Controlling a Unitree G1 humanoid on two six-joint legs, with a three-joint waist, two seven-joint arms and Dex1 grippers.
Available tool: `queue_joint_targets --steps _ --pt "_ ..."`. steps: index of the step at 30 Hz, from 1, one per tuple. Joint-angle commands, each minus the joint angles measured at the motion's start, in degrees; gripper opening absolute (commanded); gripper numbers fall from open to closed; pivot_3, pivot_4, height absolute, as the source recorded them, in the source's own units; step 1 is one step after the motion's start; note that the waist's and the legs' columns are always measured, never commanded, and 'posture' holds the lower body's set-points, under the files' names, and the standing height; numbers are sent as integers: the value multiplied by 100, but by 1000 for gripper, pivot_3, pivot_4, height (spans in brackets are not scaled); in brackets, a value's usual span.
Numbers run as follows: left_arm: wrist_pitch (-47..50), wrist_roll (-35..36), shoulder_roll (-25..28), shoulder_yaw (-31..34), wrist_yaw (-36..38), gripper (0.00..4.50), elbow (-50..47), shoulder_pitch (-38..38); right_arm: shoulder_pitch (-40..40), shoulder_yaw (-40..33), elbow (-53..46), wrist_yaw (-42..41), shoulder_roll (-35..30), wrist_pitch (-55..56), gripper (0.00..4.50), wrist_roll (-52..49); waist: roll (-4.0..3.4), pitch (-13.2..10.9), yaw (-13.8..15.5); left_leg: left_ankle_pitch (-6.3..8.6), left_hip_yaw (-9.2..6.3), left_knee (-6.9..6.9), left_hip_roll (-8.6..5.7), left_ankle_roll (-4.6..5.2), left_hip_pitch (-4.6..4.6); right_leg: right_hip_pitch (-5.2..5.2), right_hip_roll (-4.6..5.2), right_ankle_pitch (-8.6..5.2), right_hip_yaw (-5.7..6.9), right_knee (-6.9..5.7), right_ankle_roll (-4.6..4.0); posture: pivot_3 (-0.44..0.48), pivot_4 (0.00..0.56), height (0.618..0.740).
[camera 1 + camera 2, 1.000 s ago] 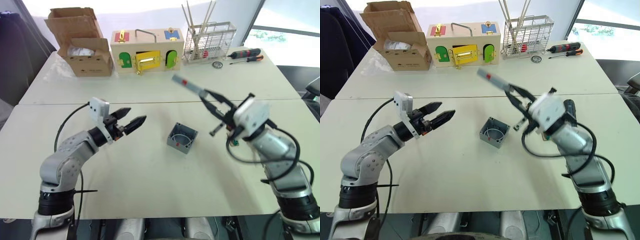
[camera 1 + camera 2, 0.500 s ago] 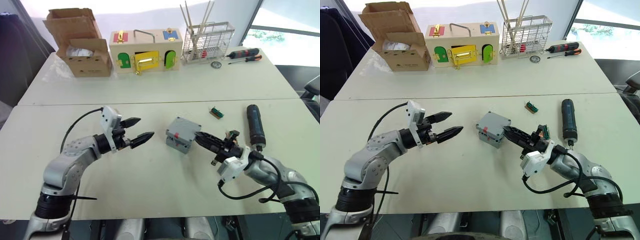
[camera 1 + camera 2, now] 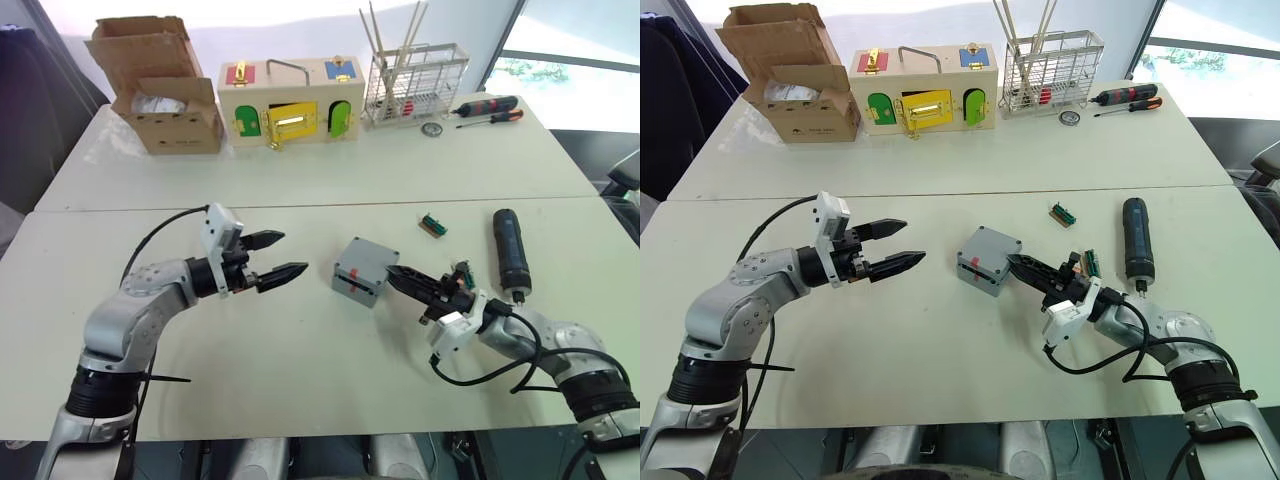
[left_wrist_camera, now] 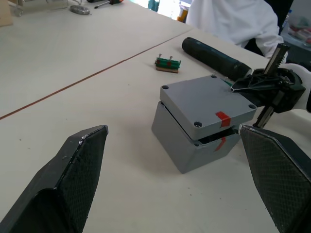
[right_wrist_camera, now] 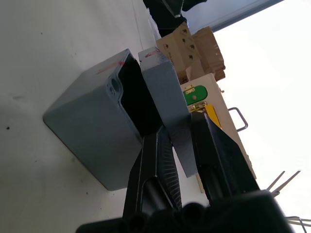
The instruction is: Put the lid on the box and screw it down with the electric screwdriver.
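While the box (image 3: 357,284) stands near the middle of the near table (image 3: 300,370), the lid (image 4: 208,107) lies on top of it, tilted, with one edge raised so that a dark gap shows between lid and box on the side facing the right gripper (image 3: 397,277). The right gripper reaches in low from the robot's right, and its two black fingers (image 5: 158,160) are closed on the raised edge of the lid, one finger under it and one over it. The left gripper (image 3: 290,256) hovers above the table to the robot's left of the box, well apart from it, with its jaws spread wide and holding nothing. The electric screwdriver (image 3: 511,250) lies flat on the table to the robot's right of the box, beyond the right arm. A small green connector (image 3: 432,226) lies between the box and the electric screwdriver, farther back. On the far table stand a cardboard box (image 3: 160,85), a wooden box with coloured doors (image 3: 290,100) and a wire rack (image 3: 415,85).
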State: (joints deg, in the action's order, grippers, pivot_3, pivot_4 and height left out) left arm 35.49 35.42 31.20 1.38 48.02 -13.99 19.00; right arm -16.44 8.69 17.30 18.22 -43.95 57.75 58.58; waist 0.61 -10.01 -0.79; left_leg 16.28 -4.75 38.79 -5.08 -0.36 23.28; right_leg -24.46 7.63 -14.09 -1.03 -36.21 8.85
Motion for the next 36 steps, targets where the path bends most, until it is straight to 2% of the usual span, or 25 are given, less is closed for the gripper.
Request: queue_joint_targets --steps 1,13,17,20,23,26,27,36 --pt "-119 -26 13 71 14 4445 -76 106 -103 191 95 326 -143 -47 98 154 0 0 -1 0 0 0 0 0 0 0 0 0 0 0 0 0 150 734" --pt "-144 -82 -3 11 65 4445 65 307 -244 851 315 933 -361 -173 98 479 -1 1 7 0 2 1 -1 0 -3 3 0 0 -2 0 0 0 150 734" --pt "-289 -177 -79 -140 370 4445 556 930 -322 977 450 930 -349 -313 98 454 1 2 17 -1 1 2 -5 -1 -5 7 0 0 -1 0 0 0 150 734" --pt "-506 -330 -153 -329 650 3608 908 1264 -328 1019 475 994 -358 -391 98 425 0 4 13 -1 1 3 -7 -1 -7 11 0 0 0 1 0 0 150 734" --pt "-682 -431 -269 -510 904 2060 1135 1465 -298 1038 446 1050 -375 -481 98 396 0 4 -5 0 3 -1 -7 -1 -7 12 0 0 0 5 0 0 150 734" --pt "-776 -569 -379 -764 1119 323 1253 1562 -237 1040 367 1111 -395 -550 98 398 0 4 10 -1 2 -1 -7 -1 -8 11 -1 0 0 4 0 0 150 734" --pt "-805 -636 -412 -853 1161 74 1291 1586 -209 1046 327 1118 -401 -563 98 397 0 4 14 -1 2 -1 -8 -1 -8 12 -1 0 0 3 0 0 150 734" --pt "-1546 -1252 -979 -1237 1318 74 2277 1873 -65 1161 208 1211 -428 -601 98 463 0 5 14 -1 2 1 -12 0 -7 13 0 0 1 4 0 0 150 734"
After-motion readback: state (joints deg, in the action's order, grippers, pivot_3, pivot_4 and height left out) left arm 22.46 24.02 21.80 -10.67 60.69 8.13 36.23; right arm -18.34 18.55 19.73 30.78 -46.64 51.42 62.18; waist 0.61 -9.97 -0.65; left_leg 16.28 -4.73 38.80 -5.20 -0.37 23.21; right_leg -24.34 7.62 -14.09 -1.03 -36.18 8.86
